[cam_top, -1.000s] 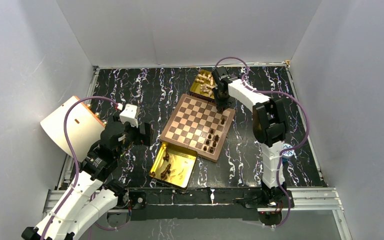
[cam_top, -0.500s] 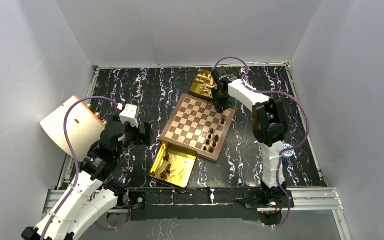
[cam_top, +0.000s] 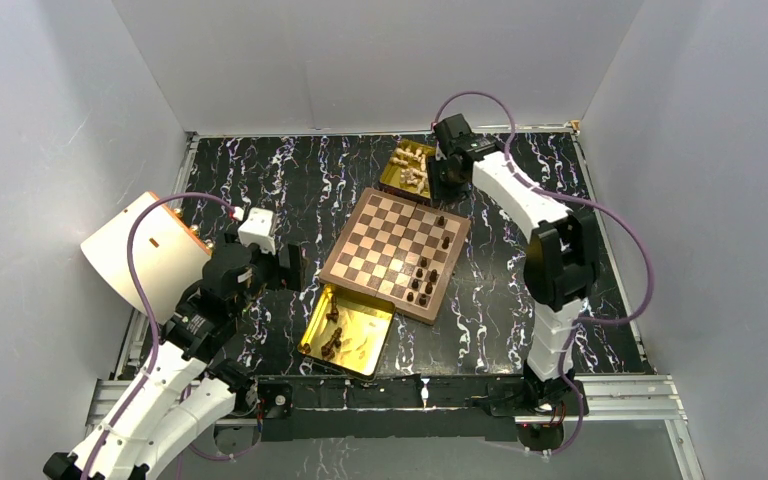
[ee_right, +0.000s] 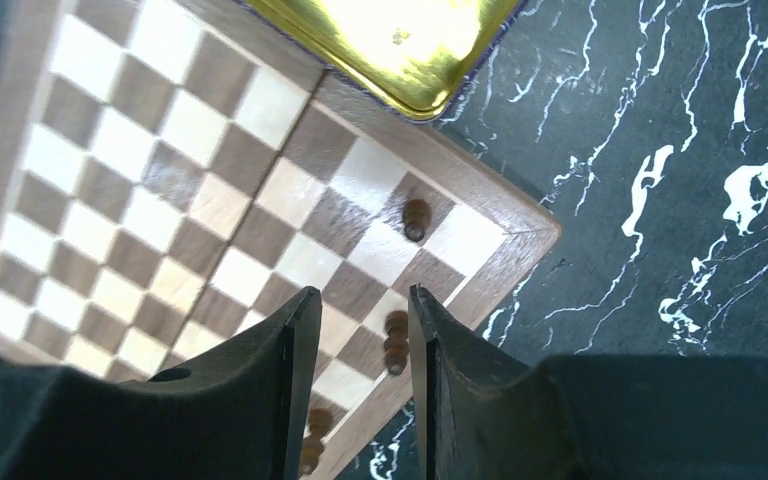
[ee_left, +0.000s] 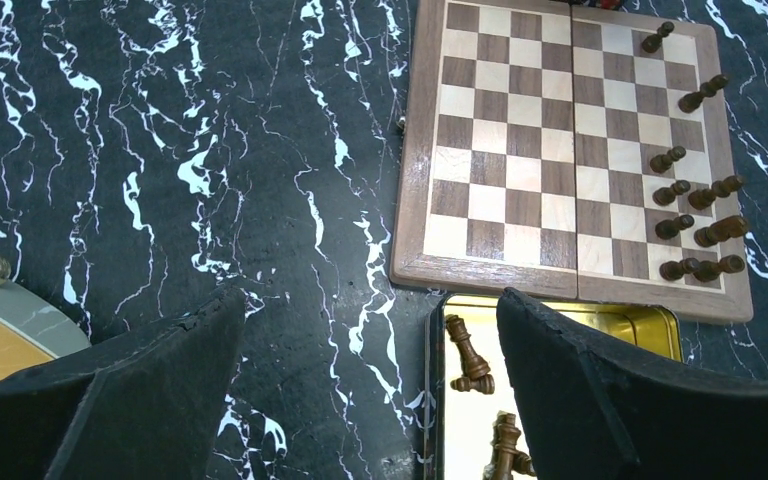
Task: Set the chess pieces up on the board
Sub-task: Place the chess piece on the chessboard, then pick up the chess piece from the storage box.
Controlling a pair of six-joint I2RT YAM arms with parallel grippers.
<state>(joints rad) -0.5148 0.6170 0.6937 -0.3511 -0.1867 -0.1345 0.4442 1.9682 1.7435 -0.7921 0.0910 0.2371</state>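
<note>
The board (cam_top: 385, 250) lies at the table's middle, turned at an angle. Several dark pieces (cam_top: 423, 282) stand along its right side, with two more near the far right corner (cam_top: 441, 222). In the right wrist view one dark piece (ee_right: 416, 218) stands near the corner and another (ee_right: 396, 343) shows on the board below the gap. My right gripper (cam_top: 446, 178) hovers by the board's far corner, open and empty (ee_right: 363, 297). My left gripper (cam_top: 291, 268) is open and empty left of the board, over bare table (ee_left: 370, 330).
A gold tray (cam_top: 370, 335) with several dark pieces (ee_left: 470, 355) lies at the board's near edge. Another gold tray (cam_top: 397, 180) with cream pieces sits at the far corner, also in the right wrist view (ee_right: 390, 40). A white round object (cam_top: 145, 250) stands far left.
My right gripper has drawn back from the board's far right corner toward the far tray. A dark piece now stands uncovered where it was. The left arm has not moved.
</note>
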